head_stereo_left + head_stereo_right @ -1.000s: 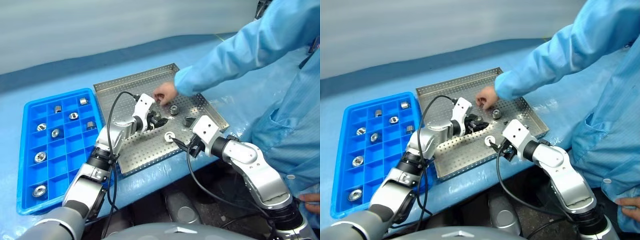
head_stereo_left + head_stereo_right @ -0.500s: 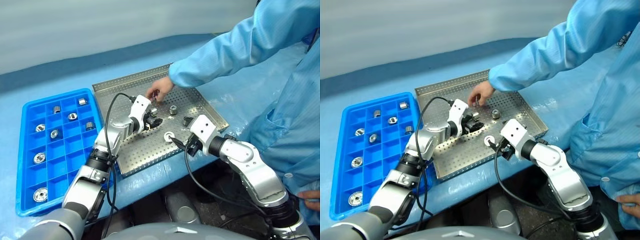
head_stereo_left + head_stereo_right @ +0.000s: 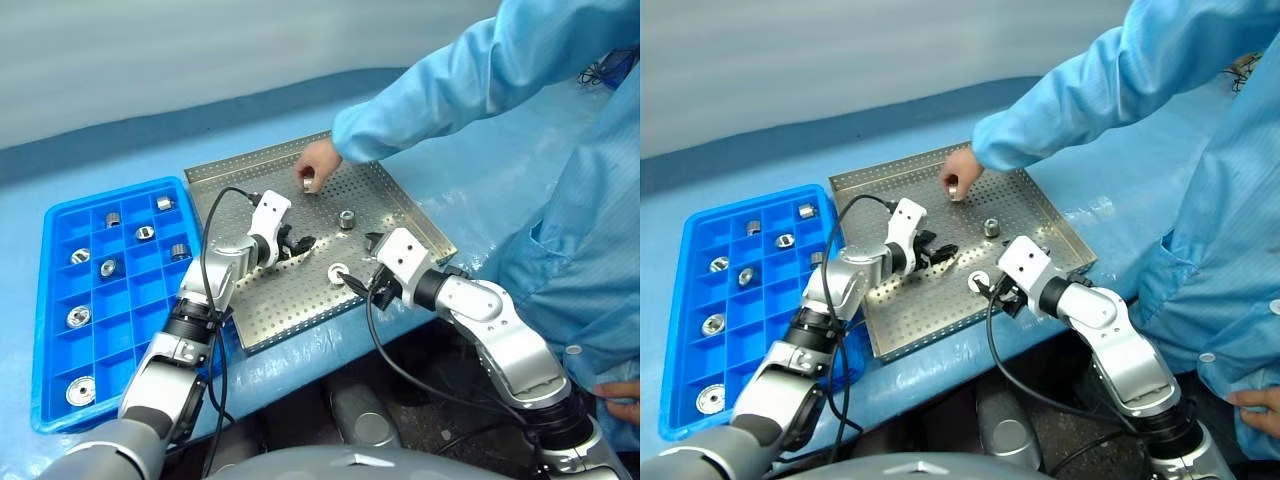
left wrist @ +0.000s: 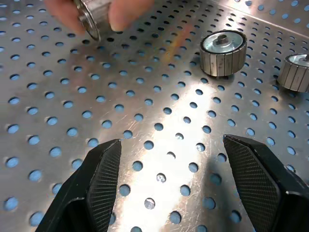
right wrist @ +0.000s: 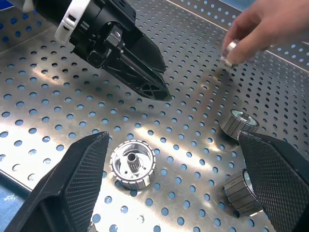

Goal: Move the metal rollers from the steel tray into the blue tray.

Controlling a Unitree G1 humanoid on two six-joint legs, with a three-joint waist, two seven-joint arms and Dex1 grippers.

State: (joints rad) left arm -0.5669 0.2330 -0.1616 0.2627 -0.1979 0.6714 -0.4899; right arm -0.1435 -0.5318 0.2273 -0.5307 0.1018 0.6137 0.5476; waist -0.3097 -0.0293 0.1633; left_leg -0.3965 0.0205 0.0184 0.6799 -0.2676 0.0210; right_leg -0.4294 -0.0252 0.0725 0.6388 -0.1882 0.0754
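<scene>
The steel tray (image 3: pixel 265 300) lies in the middle, with the blue tray (image 3: pixel 55 330) to its left. My left gripper (image 3: pixel 298 243) hovers low over the steel tray's perforated floor, open, with nothing between its fingers (image 4: pixel 104 169). My right gripper (image 3: pixel 362 262) is open too, above a flat metal roller (image 5: pixel 132 164) lying by the tray's near edge. Two more rollers (image 5: pixel 239 123) stand past it. A person's hand (image 3: pixel 318 160) holds another roller (image 3: pixel 308 184) over the far part of the steel tray. Several rollers (image 3: pixel 78 316) sit in the blue tray's compartments.
The person in a light blue coat stands at the right, one sleeve (image 3: pixel 450 85) reaching across the steel tray's far corner. Black cables (image 3: pixel 215 225) loop from both wrists. Blue table covering (image 3: pixel 120 140) surrounds the trays.
The person's hand has lifted a roller and drawn back toward the tray's far edge. My left gripper has shifted a little to the left, away from that hand. The right arm stayed put.
</scene>
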